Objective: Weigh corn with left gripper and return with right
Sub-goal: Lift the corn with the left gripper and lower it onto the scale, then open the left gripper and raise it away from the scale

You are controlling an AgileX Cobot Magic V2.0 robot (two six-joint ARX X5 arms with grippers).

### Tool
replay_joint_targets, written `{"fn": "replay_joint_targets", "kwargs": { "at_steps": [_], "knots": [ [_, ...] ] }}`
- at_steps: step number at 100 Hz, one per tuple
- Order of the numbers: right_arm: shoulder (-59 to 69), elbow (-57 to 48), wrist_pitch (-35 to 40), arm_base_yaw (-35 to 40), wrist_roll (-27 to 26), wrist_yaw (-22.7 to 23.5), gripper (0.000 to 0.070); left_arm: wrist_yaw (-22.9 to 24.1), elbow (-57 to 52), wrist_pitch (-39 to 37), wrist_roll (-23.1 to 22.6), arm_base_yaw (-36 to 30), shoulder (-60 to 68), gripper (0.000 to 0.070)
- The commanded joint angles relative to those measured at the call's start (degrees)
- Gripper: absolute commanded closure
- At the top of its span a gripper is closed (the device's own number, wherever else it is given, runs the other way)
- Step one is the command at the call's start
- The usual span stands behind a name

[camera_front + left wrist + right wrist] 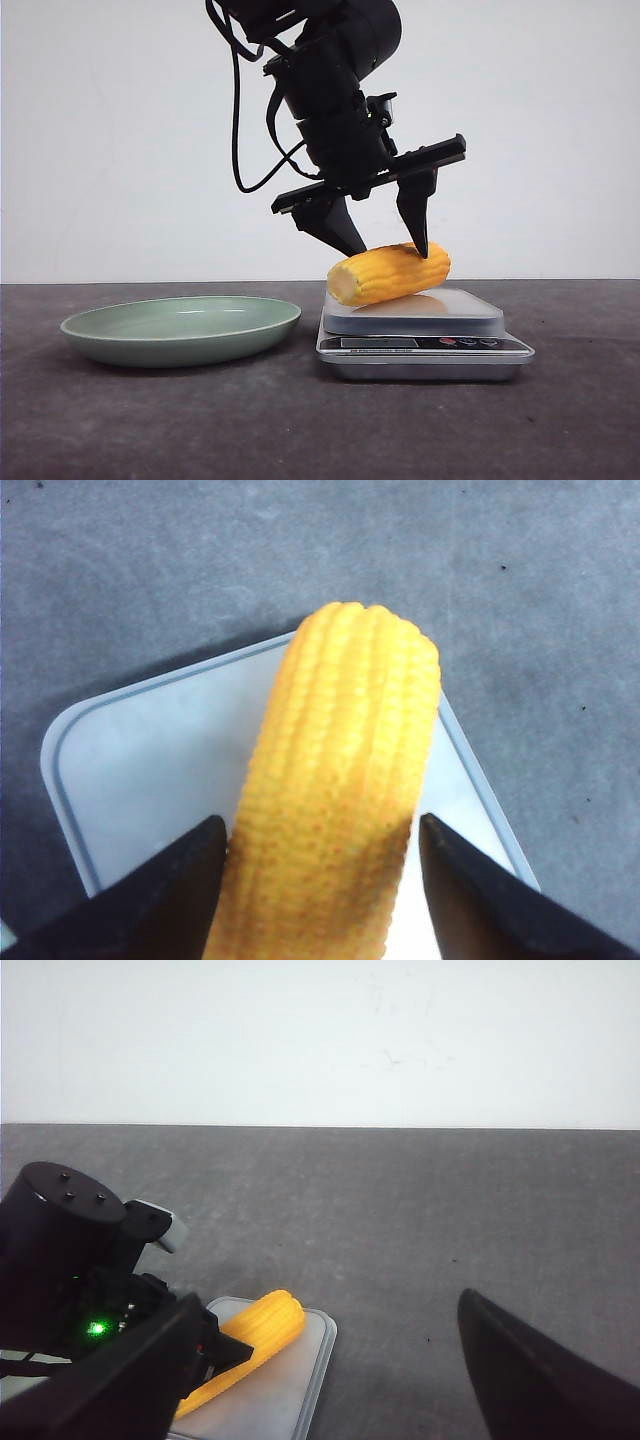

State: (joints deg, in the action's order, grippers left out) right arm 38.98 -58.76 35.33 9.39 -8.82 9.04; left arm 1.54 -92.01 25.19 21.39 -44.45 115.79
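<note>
The corn (388, 274) is a yellow-orange cob piece lying slantwise on the platform of a small silver scale (424, 348), its paler cut end to the left. My left gripper (391, 252) comes down from above and straddles the cob's middle. In the left wrist view the corn (335, 810) lies between the two black fingertips of the left gripper (321, 820); one tip is at the cob's edge, the other stands a little off it. The right gripper (330, 1305) is wide open and empty, off to the scale's side, and does not show in the front view.
A shallow green plate (180, 330) sits on the dark grey table to the left of the scale. The scale's white platform (140, 750) also shows in the right wrist view (295, 1375). A white wall stands behind the table.
</note>
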Motion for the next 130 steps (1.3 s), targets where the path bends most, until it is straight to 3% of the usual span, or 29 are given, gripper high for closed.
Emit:
{"fn": "replay_joint_targets", "kwargs": {
  "at_steps": [1,18,47,55,62,89,100,113,120,130],
  "knots": [
    [0.22,-0.90,-0.50,0.24,0.50,-0.04,0.0187,-0.04,-1.31,0.28,-0.48,-0.77,1.25,0.0347],
    [0.22,-0.90,-0.50,0.24,0.52,-0.04,0.0187,-0.09,-1.31,1.57,2.10,-1.40,1.25,0.0346],
    [0.22,-0.90,-0.09,0.24,0.96,-0.04,0.0188,-0.07,-1.31,1.66,2.21,-1.97,1.09,0.0343],
    [0.22,-0.90,0.24,0.24,1.38,-0.04,0.0187,0.22,-1.42,2.14,2.12,-1.86,-0.09,0.0306],
    [0.22,-0.90,0.35,0.24,1.38,-0.04,0.0188,0.79,-1.55,1.95,1.49,-1.75,-2.19,0.0253],
    [0.24,-0.90,0.35,0.24,1.36,0.02,0.0188,2.97,-3.56,2.75,-6.36,-1.53,-18.43,0.0254],
    [0.79,-0.90,0.72,0.26,1.36,0.17,0.0188,7.74,-3.56,5.79,-11.65,-0.74,-28.72,0.0255],
    [2.86,-0.90,0.85,0.68,1.36,3.23,0.0188,19.37,-3.56,13.64,-17.44,1.70,-40.61,0.0255],
    [3.89,-0.90,0.74,1.44,1.36,3.69,0.0188,24.13,-3.56,18.88,-17.70,4.02,-46.34,0.0255],
    [5.20,-0.90,0.52,2.75,1.86,3.41,0.0188,26.51,-3.39,25.70,-16.85,8.09,-54.05,0.0255]
  ]
}}
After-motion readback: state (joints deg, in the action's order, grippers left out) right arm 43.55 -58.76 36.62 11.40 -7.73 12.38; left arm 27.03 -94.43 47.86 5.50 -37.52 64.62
